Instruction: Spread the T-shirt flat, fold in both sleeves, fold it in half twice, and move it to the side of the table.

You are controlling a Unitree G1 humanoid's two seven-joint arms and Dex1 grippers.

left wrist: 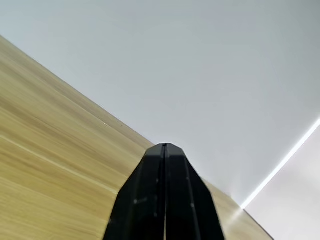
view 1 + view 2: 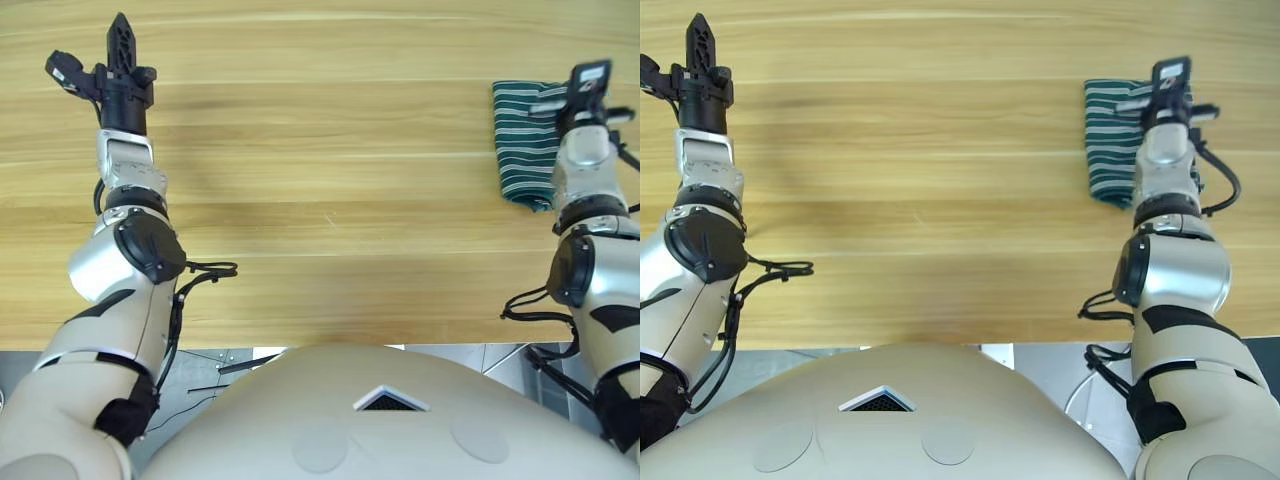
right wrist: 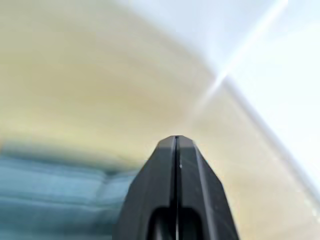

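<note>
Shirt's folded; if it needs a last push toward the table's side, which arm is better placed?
Right. The right gripper is over the folded T-shirt at the right side of the table; the left gripper sits far off on the left.

T-shirt [image 2: 520, 140] soft striped cloth, table [image 2: 330, 200] smooth matt wood w/ grain
</note>
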